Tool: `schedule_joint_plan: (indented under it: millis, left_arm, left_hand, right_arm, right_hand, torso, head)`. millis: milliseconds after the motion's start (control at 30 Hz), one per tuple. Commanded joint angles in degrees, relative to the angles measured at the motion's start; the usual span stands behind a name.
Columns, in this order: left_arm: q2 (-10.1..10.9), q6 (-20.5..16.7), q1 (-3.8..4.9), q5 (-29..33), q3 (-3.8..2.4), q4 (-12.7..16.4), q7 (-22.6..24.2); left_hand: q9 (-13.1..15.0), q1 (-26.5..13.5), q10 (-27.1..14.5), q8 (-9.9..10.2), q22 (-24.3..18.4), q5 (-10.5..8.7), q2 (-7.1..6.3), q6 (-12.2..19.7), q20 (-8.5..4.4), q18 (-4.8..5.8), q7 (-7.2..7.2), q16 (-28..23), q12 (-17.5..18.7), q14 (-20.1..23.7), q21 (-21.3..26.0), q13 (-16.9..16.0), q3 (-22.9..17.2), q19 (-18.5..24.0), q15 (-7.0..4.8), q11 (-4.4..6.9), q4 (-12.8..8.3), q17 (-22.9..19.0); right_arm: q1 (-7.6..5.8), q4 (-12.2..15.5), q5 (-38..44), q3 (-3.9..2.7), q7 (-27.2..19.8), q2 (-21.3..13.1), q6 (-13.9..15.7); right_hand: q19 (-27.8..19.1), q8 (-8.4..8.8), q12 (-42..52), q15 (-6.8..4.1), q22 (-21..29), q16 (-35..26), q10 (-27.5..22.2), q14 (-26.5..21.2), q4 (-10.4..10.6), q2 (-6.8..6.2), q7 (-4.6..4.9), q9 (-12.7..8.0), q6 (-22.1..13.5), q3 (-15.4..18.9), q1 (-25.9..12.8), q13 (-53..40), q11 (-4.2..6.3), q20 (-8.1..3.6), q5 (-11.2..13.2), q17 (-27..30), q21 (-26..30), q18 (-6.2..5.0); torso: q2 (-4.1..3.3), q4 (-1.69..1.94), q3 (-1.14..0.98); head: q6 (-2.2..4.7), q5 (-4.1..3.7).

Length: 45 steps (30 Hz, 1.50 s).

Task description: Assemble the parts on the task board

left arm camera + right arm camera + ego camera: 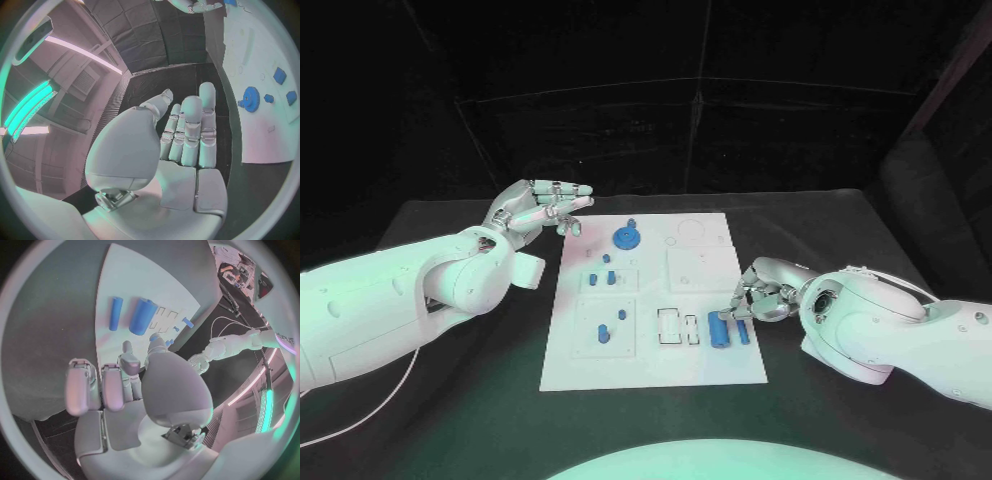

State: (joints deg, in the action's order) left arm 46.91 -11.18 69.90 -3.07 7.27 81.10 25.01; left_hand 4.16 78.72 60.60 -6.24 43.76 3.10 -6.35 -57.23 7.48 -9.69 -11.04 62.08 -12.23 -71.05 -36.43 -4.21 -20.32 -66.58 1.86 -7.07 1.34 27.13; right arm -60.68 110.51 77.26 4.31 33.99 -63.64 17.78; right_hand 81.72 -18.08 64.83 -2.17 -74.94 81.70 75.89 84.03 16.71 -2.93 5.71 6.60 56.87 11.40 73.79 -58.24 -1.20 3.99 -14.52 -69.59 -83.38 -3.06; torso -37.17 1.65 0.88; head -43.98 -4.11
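Observation:
The white task board (718, 365) lies mid-table. A blue gear (629, 238) stands at its far end, with small blue pieces (600, 275) just nearer and another blue piece (603, 332) in a square recess. A thick blue cylinder (720, 331) and a thinner blue peg (743, 332) lie near the right edge. My right hand (759, 297) hovers at that edge; its fingertips (128, 348) point at the cylinder (142, 316) and stop just short of it, holding nothing. My left hand (540, 210) is raised beside the far left corner, fingers (190, 130) straight, palm bare.
White rectangular recesses (678, 325) sit between the square recess and the cylinder. Black table (473, 400) surrounds the board on all sides. In the left wrist view the gear (251, 96) and small pieces (279, 75) lie to the right of the fingers.

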Motion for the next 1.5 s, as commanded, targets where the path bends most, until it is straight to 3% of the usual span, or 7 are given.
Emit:
schedule_joint_plan:
  millis: [33, 767, 967, 1133, 1267, 1500]
  left_arm:
    - [0.1, 0.4, 0.07, 0.1, -0.03, 0.1, 0.6]
    - [0.1, 0.7, 0.07, 0.1, -0.03, 0.0, 0.7]
    - [0.1, 0.8, 0.06, 0.1, -0.03, 0.0, 0.7]
    - [0.1, 0.9, 0.06, 0.1, -0.03, 0.1, 0.7]
    - [0.2, 0.9, 0.05, 0.1, -0.03, 0.1, 0.8]
    - [0.2, 0.9, 0.05, 0.1, -0.03, 0.1, 0.8]
  left_hand:
    - [0.0, 0.0, -0.4, -0.2, -0.1, 0.14, 0.39, 0.1, 0.16, -0.8, -0.1, -0.2, -0.2, 0.3, 0.2, 0.0, 0.3, 0.1, 0.06, 0.05, 0.1, -0.1]
    - [0.0, -0.3, -0.5, -0.3, -0.1, 0.13, 0.45, 0.1, 0.18, -0.8, -0.09, -0.2, -0.4, 0.3, 0.3, 0.0, 0.6, 0.1, 0.07, 0.06, 0.4, -0.1]
    - [0.0, -0.5, -0.6, -0.4, -0.2, 0.13, 0.44, 0.1, 0.19, -0.8, -0.09, -0.2, -0.5, 0.3, 0.4, 0.0, 0.7, 0.1, 0.08, 0.05, 0.5, -0.1]
    - [0.0, -0.7, -0.6, -0.4, -0.2, 0.13, 0.4, 0.2, 0.2, -0.79, -0.1, -0.2, -0.6, 0.3, 0.4, 0.0, 0.8, 0.1, 0.09, 0.04, 0.6, -0.1]
    - [0.0, -0.8, -0.7, -0.4, -0.3, 0.14, 0.4, 0.2, 0.21, -0.79, -0.12, -0.2, -0.6, 0.3, 0.5, 0.0, 1.0, 0.0, 0.1, 0.02, 0.7, -0.1]
    - [0.0, -0.8, -0.7, -0.4, -0.3, 0.14, 0.4, 0.2, 0.21, -0.79, -0.12, -0.2, -0.6, 0.3, 0.5, 0.0, 1.0, 0.0, 0.1, 0.02, 0.7, -0.1]
  right_arm:
    - [0.16, 0.3, 2.9, 0.0, 2.0, 0.3, -2.0]
    - [2.28, -1.8, 6.4, 0.01, 2.7, 3.8, -5.0]
    - [3.11, -2.9, 7.4, 0.01, 2.9, 5.1, -5.3]
    - [3.34, -3.6, 7.8, 0.01, 2.9, 5.7, -5.2]
    - [3.47, -3.7, 7.6, 0.01, 2.7, 5.9, -4.0]
    - [3.54, -2.0, 7.4, -0.01, 1.8, 4.9, 2.0]
  right_hand:
    - [0.5, -0.46, 0.4, -0.52, -4.5, 0.3, 0.7, 2.6, 0.0, -0.03, -0.02, 0.2, 0.5, 0.4, -0.8, -0.6, 0.05, -0.11, 0.3, -0.2, -0.3, 0.39]
    - [0.6, -2.38, 1.6, -0.86, -4.8, 0.7, 1.3, 2.7, 0.1, -0.13, -0.51, 1.7, 0.9, 1.4, -4.3, -3.6, 0.44, -0.47, 1.0, -1.4, -0.5, 0.46]
    - [0.6, -2.52, 1.6, -0.87, -4.8, 0.7, 1.3, 2.7, 0.0, -0.06, -0.54, 1.8, 0.9, 1.3, -4.2, -3.7, 0.47, -0.48, 1.1, -1.5, -0.5, 0.45]
    - [0.6, -3.14, 1.6, -0.98, -4.9, 0.7, 1.4, 2.7, -0.4, 0.8, -0.67, 2.4, 0.8, 0.6, -2.0, -4.4, 0.58, -0.57, 0.3, -1.7, -0.5, 0.47]
    - [0.7, -3.58, 1.8, -1.04, -5.0, 0.9, 1.7, 2.8, -0.4, 1.66, -0.72, 2.8, 0.7, 0.4, -0.2, -5.4, 0.67, -0.64, -2.6, -2.2, -0.6, 0.49]
    - [0.9, -4.03, 2.1, -1.15, -5.4, 1.1, 2.1, 2.9, -0.4, 3.08, -0.84, 3.3, 0.8, 0.3, 1.4, -6.4, 0.8, -0.74, -5.2, -2.8, -0.8, 0.58]
  torso:
    - [-0.03, 0.11, -0.05]
    - [-0.06, 0.08, -0.02]
    - [-0.03, 0.05, -0.02]
    - [-0.01, 0.17, 0.03]
    - [0.07, 0.03, 0.02]
    - [0.11, 0.03, -0.02]
  head:
    - [-0.16, -0.09]
    - [-0.42, 0.12]
    - [-0.46, 0.19]
    - [-0.55, 0.09]
    - [-0.51, 0.12]
    - [-0.26, 0.16]
